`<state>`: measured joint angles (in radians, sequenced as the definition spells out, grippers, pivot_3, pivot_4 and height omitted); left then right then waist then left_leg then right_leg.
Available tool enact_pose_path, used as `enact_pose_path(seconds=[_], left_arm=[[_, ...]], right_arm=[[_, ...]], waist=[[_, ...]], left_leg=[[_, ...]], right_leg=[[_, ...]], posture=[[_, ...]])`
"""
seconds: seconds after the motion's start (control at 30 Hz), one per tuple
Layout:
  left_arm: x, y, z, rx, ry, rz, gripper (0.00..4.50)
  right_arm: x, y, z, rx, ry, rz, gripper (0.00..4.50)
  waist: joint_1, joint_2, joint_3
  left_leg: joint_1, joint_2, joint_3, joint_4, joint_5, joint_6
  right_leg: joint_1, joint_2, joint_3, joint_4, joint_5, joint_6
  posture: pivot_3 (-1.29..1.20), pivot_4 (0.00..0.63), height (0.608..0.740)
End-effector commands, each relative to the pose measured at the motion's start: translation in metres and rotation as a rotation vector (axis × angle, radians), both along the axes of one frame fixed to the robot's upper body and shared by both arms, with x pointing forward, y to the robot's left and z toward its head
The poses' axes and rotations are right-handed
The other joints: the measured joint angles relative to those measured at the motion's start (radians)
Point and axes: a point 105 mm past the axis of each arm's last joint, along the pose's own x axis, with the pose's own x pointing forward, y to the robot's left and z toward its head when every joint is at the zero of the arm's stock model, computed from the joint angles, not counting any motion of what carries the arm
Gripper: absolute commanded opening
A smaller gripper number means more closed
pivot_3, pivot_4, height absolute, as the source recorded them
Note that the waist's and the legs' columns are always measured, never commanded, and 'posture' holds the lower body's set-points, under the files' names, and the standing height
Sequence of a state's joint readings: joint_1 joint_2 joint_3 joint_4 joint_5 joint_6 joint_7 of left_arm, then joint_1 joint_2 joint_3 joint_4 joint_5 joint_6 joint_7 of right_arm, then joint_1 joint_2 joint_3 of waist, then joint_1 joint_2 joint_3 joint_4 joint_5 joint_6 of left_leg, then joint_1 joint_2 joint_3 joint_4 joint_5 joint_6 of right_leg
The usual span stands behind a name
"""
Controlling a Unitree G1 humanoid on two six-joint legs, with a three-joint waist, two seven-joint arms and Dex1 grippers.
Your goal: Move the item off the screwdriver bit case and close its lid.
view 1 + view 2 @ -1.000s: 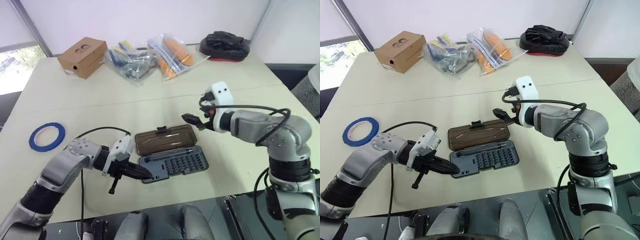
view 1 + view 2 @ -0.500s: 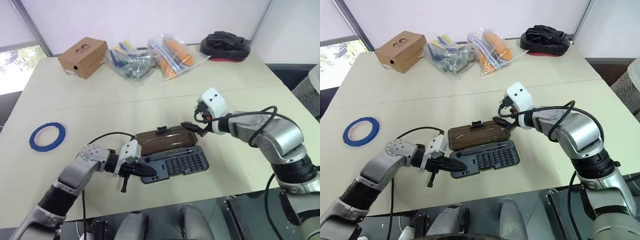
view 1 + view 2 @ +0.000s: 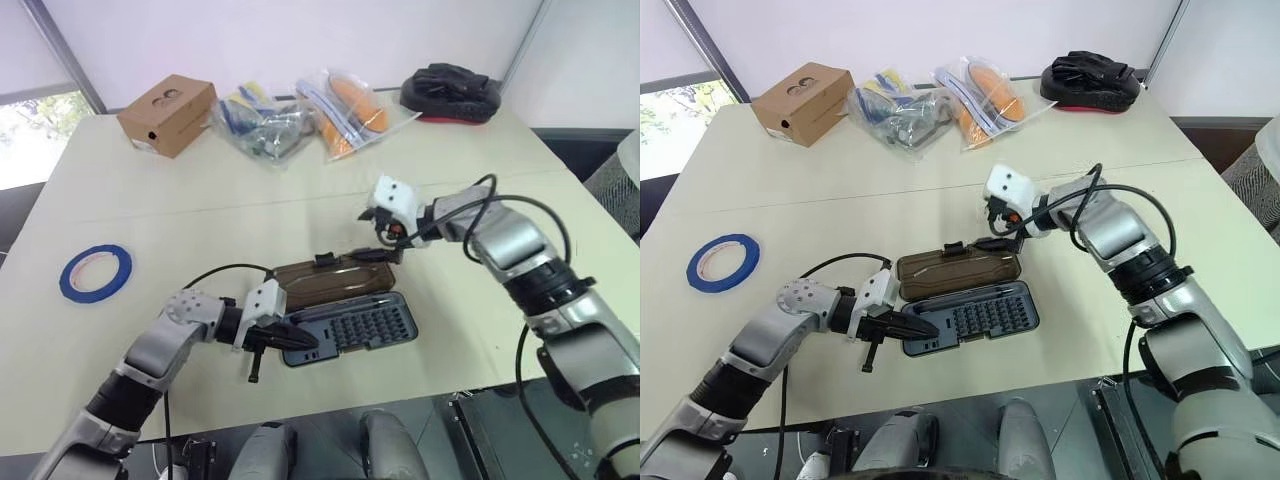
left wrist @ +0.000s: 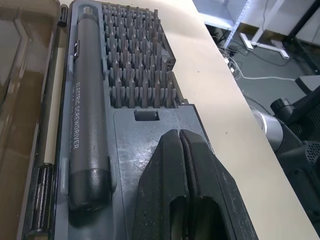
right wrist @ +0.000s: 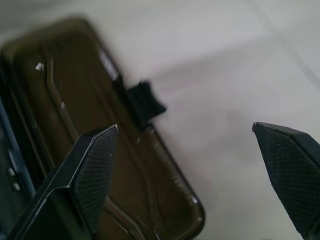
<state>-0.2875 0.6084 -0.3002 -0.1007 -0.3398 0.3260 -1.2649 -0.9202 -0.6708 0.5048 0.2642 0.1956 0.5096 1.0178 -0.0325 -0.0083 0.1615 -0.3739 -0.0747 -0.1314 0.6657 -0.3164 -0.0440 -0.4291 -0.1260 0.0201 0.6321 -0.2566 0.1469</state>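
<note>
The screwdriver bit case [image 3: 352,328] lies open near the table's front, its grey-blue tray full of bits [image 4: 135,75] beside a grey screwdriver [image 4: 87,115]. Its smoky brown lid [image 3: 330,278] lies flat behind the tray, black latch [image 5: 145,102] on the far edge. My left gripper [image 3: 303,346] is shut, empty, its tips resting on the tray's left end [image 4: 150,130]. Just above the lid's far right edge, beside the latch, my right gripper [image 3: 372,254] hangs open, one of its fingers [image 5: 95,165] over the lid. The item, a blue tape roll [image 3: 95,273], lies on the table far left, apart from the case.
A brown cardboard box [image 3: 165,113], several clear plastic bags [image 3: 300,120] and a black padded object [image 3: 450,90] line the table's far side. The table's front edge [image 3: 400,395] runs close below the case.
My right gripper has swung left and down with its wrist rolling, from right of the case to the lid's far edge. The left gripper slid a little onto the tray's left end, then stayed still.
</note>
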Motion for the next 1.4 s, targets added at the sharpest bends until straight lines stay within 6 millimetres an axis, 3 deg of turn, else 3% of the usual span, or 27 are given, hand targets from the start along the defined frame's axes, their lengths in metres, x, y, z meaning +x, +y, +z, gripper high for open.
enact_pose_path(seconds=[0.03, 0.5, 0.73, 0.83, 1.07, 1.4], left_arm=[[0.000, 0.008, -0.009, 0.043, 0.019, 0.045, 0.05], [-0.004, 0.009, -0.008, 0.039, 0.024, 0.062, 0.05], [-0.003, 0.009, -0.006, 0.036, 0.014, 0.077, 0.05], [-0.002, 0.010, -0.005, 0.038, 0.011, 0.084, 0.00], [0.004, 0.014, -0.003, 0.042, -0.008, 0.112, 0.00], [0.012, 0.016, -0.001, 0.030, -0.020, 0.155, 0.00]], right_arm=[[0.002, 0.006, 0.006, -0.017, -0.044, 0.066, 4.50], [0.031, 0.013, -0.004, -0.012, -0.056, 0.048, 4.50], [0.031, 0.009, -0.017, -0.037, -0.031, 0.057, 4.50], [0.028, 0.008, -0.023, -0.045, -0.017, 0.066, 3.70], [0.020, 0.010, -0.038, -0.072, 0.023, 0.101, 0.10], [0.008, 0.013, -0.044, -0.100, 0.034, 0.158, 0.04]], waist=[[-0.001, 0.000, 0.000], [-0.010, 0.000, 0.000], [-0.010, 0.000, 0.000], [-0.011, 0.000, 0.000], [-0.012, 0.001, -0.001], [-0.011, 0.002, -0.003]], left_leg=[[0.000, 0.000, 0.000, 0.000, 0.000, 0.000], [0.000, 0.000, -0.001, 0.000, 0.000, -0.001], [0.000, 0.000, -0.001, 0.000, 0.000, -0.001], [0.000, 0.000, -0.001, 0.000, 0.000, -0.001], [0.001, 0.000, -0.001, 0.000, 0.001, -0.002], [0.004, 0.001, -0.002, 0.000, 0.001, -0.003]], right_leg=[[0.000, 0.000, 0.000, 0.000, 0.000, 0.000], [0.000, 0.000, 0.000, 0.000, 0.000, 0.000], [0.000, 0.000, 0.000, 0.000, 0.000, 0.000], [0.000, 0.000, 0.000, 0.001, 0.000, 0.000], [0.000, 0.000, 0.000, 0.001, 0.000, 0.000], [0.003, 0.002, 0.000, 0.002, 0.001, -0.001]], posture=[[0.00, 0.150, 0.740], [0.00, 0.150, 0.740], [0.00, 0.150, 0.740], [0.00, 0.150, 0.740], [0.00, 0.150, 0.740], [0.00, 0.150, 0.740]])
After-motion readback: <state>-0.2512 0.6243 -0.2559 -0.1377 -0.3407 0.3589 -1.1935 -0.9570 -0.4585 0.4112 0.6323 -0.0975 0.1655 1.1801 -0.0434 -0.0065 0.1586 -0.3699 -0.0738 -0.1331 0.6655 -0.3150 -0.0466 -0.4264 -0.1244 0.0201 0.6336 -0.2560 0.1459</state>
